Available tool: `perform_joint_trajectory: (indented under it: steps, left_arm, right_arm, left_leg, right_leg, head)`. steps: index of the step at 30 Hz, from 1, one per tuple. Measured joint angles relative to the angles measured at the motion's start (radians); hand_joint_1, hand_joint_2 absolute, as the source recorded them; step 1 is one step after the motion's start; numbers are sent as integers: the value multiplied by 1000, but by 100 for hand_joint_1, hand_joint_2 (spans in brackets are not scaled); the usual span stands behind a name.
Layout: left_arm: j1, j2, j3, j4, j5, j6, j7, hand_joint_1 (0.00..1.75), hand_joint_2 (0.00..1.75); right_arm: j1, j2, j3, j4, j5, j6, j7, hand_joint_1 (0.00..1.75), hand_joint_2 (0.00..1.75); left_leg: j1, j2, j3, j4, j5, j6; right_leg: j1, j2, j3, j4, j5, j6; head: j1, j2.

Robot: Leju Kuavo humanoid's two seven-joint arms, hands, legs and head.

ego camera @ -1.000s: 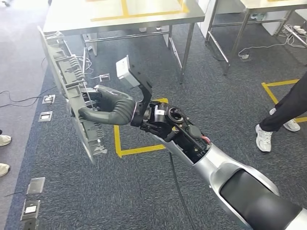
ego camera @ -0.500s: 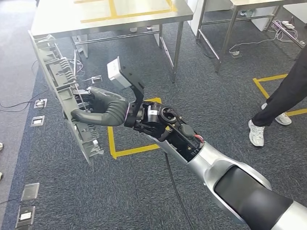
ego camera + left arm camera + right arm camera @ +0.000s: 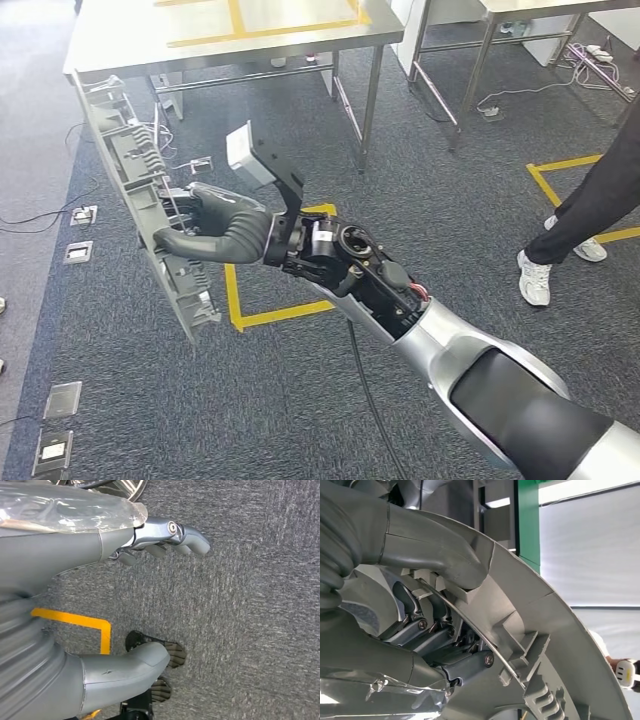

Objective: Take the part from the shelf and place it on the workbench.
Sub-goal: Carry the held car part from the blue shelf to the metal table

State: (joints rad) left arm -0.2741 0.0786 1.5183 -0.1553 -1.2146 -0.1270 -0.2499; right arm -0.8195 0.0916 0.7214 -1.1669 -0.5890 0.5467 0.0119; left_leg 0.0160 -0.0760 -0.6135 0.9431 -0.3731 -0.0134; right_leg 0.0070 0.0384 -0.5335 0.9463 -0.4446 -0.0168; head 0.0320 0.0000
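1. Compared with half a second ago, you can see the right hand (image 3: 207, 228) and the part (image 3: 143, 195) sit a little further right in the head view, while the table and floor tape hold their place.
2. Your right hand grips the part, a long grey ribbed plastic panel, near its middle. The thumb lies along its lower edge and the darker fingers curl into the ribbed inner face.
3. From the right wrist view, the thumb (image 3: 433, 550) presses on the part's (image 3: 531, 630) curved rim and the fingers (image 3: 437, 645) are tucked among the ribs behind a thin metal rod.
4. The part hangs in the air, tilted, its upper end near the corner of the steel workbench (image 3: 113, 45) and its lower end above the carpet beside the yellow floor tape (image 3: 256, 315).
5. Your left hand (image 3: 113, 595) holds nothing. Its fingers (image 3: 177, 535) are stretched out straight together and the thumb stands well apart from them, over grey carpet.
6. A person's dark trouser leg (image 3: 596, 210) and white shoes (image 3: 536, 278) stand at the right of the head view, well apart from the arm.
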Motion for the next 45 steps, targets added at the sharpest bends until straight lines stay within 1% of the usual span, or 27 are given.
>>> perform_joint_trajectory:
  steps: [3,9,12,14,15,16,18,19,20,21,23,24,25,28,29,30,31,33,34,35,36,38,39,40,41,44,45]
  left_arm:
    - [0,0,0,0,0,0,1,0,175]
    - [0,1,0,0,0,0,2,0,175]
    - [-1,1,0,0,-4,0,2,0,175]
    - [-2,0,0,0,-8,1,2,0,175]
    - [-3,-1,0,0,-9,1,2,0,175]
    - [-4,-1,0,0,-10,2,2,0,175]
    - [-4,-2,0,0,-12,2,4,0,175]
    - [-4,-3,0,0,-13,2,5,0,175]
    - [-4,-3,0,0,-14,2,6,0,175]
    - [-4,-4,0,0,-14,2,7,0,175]
    - [-5,-5,0,0,-14,2,8,0,175]
    - [-6,-6,0,0,-15,2,8,0,175]
    - [-7,-6,0,0,-15,2,8,0,175]
    - [-8,-6,0,0,-15,2,9,0,175]
    - [-9,-7,0,0,-16,2,9,0,175]
    - [-11,-7,0,0,-16,2,9,0,175]
    - [-13,-7,0,0,-16,1,9,0,175]
    - [-16,-7,0,0,-17,1,9,0,175]
    - [-15,-8,0,0,-17,1,9,0,175]
    - [-14,-8,0,0,-17,1,9,0,175]
    - [-13,-8,0,0,-17,1,9,0,175]
    - [-13,-6,0,0,-17,1,9,0,175]
    - [-14,-5,0,0,-17,1,8,0,175]
    - [-15,-4,0,0,-17,1,8,0,175]
    - [-15,-5,0,0,-17,1,8,0,175]
    - [-14,-6,0,0,-17,0,8,0,175]
    - [-14,-5,0,0,-16,0,7,0,175]
  right_arm:
    - [2,-1,-1,-8,-1,-1,3,175,175]
    - [2,-2,-1,-11,-1,-2,4,175,175]
    - [3,-2,-3,-14,-1,-4,4,175,175]
    - [5,-4,-7,-22,-1,-6,4,175,175]
    - [5,-5,-9,-25,-1,-6,3,175,175]
    - [6,-7,-10,-27,-1,-6,2,175,175]
    - [13,-12,-12,-30,-1,-6,1,175,175]
    - [18,-15,-12,-31,-1,-7,1,175,175]
    - [24,-17,-12,-32,0,-7,1,175,175]
    - [27,-19,-12,-33,0,-7,0,175,175]
    - [30,-22,-12,-36,1,-7,0,175,175]
    - [30,-23,-13,-38,1,-7,0,175,175]
    - [30,-25,-13,-40,1,-8,0,175,175]
    - [33,-27,-14,-45,1,-9,0,175,175]
    - [33,-27,-14,-47,1,-9,0,175,175]
    - [33,-27,-14,-49,2,-9,-1,175,175]
    - [32,-28,-15,-51,2,-9,-1,175,175]
    - [33,-29,-16,-52,2,-11,-1,175,175]
    - [34,-29,-16,-52,2,-12,0,175,175]
    - [35,-30,-16,-52,2,-12,0,175,175]
    - [36,-30,-16,-53,2,-12,1,175,175]
    - [35,-30,-16,-53,2,-12,1,175,175]
    - [34,-30,-16,-53,2,-12,1,175,175]
    - [32,-30,-16,-54,2,-12,1,175,175]
    - [30,-30,-17,-54,2,-12,1,175,175]
    - [28,-31,-17,-57,2,-9,1,175,175]
    - [27,-31,-17,-58,2,-8,1,175,175]
  left_leg:
    - [0,0,0,1,-1,1]
    - [-3,0,-1,9,-8,12]
    - [-5,1,2,8,-13,20]
    - [0,5,13,-5,-13,26]
    - [3,7,21,-11,-13,30]
    - [5,10,29,-15,-15,33]
    - [4,14,39,-16,-22,37]
    - [4,14,44,-15,-27,36]
    - [5,15,51,-15,-32,35]
    - [6,14,58,-14,-38,32]
    - [7,12,73,-9,-53,24]
    - [6,11,75,-5,-60,19]
    - [5,11,75,-3,-64,13]
    - [7,11,69,-1,-71,-3]
    - [8,20,66,8,-78,-8]
    - [8,32,53,36,-91,-13]
    - [8,45,25,86,-110,-17]
    - [7,63,-64,230,-150,-24]
    - [7,66,-105,285,-155,-25]
    - [8,67,-129,303,-141,-25]
    - [8,68,-131,280,-109,-24]
    - [8,74,-83,143,-17,-19]
    - [5,79,-55,79,10,-16]
    - [3,82,-36,36,22,-11]
    - [0,84,-27,18,17,-6]
    - [-1,75,-18,14,-2,14]
    - [0,73,-13,13,-6,21]
  right_leg:
    - [0,0,0,0,0,1]
    - [-3,1,4,-2,-4,9]
    - [-5,2,7,-5,-8,17]
    - [-6,-4,2,8,-21,26]
    - [-6,-9,-13,41,-39,30]
    - [-7,-16,-41,98,-65,35]
    - [-11,-23,-120,247,-117,42]
    - [-13,-25,-150,296,-123,45]
    - [-16,-26,-163,305,-107,47]
    - [-18,-26,-156,272,-73,49]
    - [-20,-23,-102,134,14,47]
    - [-19,-19,-73,72,38,44]
    - [-18,-16,-55,32,48,38]
    - [-16,-14,-41,9,35,18]
    - [-18,-15,-35,5,33,12]
    - [-20,-19,-28,0,32,6]
    - [-21,-23,-21,-3,29,1]
    - [-20,-31,-13,-4,20,-5]
    - [-20,-34,-9,-4,15,-7]
    - [-20,-36,-2,-4,9,-7]
    - [-20,-37,6,-4,2,-6]
    - [-20,-40,26,-4,-14,1]
    - [-17,-41,33,-3,-22,5]
    - [-14,-42,37,-3,-29,11]
    - [-12,-43,38,-4,-34,16]
    - [-12,-46,41,1,-51,31]
    - [-13,-45,32,25,-67,35]
  head:
    - [0,0]
    - [-5,0]
    - [-5,0]
    - [-4,0]
    - [0,0]
    - [4,0]
    - [10,0]
    - [12,0]
    - [14,0]
    - [16,0]
    - [22,0]
    - [24,0]
    - [25,0]
    - [23,0]
    - [20,0]
    - [15,0]
    - [9,0]
    - [-3,0]
    - [-7,0]
    - [-9,0]
    - [-10,0]
    - [-14,0]
    - [-18,0]
    - [-20,0]
    - [-21,0]
    - [-13,0]
    - [-10,0]
